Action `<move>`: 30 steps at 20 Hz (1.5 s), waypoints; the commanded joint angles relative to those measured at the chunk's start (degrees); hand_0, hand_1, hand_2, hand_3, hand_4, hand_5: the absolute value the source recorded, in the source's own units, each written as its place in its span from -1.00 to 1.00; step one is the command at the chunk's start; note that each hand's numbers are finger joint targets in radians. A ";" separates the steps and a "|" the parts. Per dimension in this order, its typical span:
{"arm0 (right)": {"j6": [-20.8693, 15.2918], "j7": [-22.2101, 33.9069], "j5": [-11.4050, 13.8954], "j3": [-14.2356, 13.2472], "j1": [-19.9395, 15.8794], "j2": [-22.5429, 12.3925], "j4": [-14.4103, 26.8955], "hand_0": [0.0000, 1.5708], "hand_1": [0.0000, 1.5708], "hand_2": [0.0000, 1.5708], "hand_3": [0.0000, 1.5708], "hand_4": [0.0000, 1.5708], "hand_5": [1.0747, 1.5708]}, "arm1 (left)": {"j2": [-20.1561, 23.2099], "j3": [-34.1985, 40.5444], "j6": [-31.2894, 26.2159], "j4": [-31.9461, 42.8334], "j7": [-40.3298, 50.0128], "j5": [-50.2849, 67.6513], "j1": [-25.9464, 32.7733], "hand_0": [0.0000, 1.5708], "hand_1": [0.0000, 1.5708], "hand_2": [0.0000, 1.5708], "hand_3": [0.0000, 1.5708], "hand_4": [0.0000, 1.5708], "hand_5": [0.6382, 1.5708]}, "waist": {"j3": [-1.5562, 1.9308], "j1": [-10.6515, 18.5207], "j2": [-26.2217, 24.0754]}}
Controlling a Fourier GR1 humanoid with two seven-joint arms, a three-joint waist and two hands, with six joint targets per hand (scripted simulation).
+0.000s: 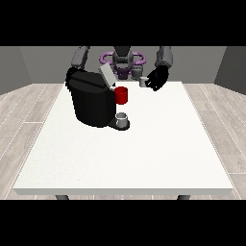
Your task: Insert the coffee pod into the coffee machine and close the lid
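A black coffee machine (90,102) stands on the left half of the white table (129,153), its grey lid (106,75) tilted up and open. A red part (121,95) sticks out at its front, and a small grey cup (123,118) sits on its drip base. The hand at the view's right (157,78) hovers above the table's far edge, to the right of the machine, fingers curled round a small light-grey coffee pod (143,82). The hand at the view's left (70,74) is mostly hidden behind the machine's top.
The robot's torso (123,61) stands behind the table's far edge. Grey walls and a wooden floor surround the table.
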 commanded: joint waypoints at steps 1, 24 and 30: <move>0.28 4.07 0.21 1.18 1.35 -0.67 -3.66 -1.00 -1.00 -1.00 -1.00 -0.60 1.00 | 2.17 2.16 -2.10 -0.23 0.11 1.19 -0.10 0.60 0.60 0.67 0.61 -0.27 1.00 | -0.02 -1.47 -2.03; 9.96 -7.53 -1.99 0.42 -6.04 -3.33 3.70 -1.00 -1.00 -1.00 -1.00 -0.91 1.00 | 2.50 9.61 -3.73 -1.38 11.92 6.00 -20.11 0.85 0.85 0.87 0.73 -0.17 1.00 | 0.00 -6.25 10.94; 11.90 -6.94 -2.25 -0.09 -7.02 -5.42 4.20 -1.00 -1.00 -1.00 -1.00 -0.64 1.00 | 4.82 11.97 -2.75 1.00 11.95 7.10 -22.57 0.86 0.86 0.85 0.76 -0.23 1.00 | -0.01 -8.05 11.68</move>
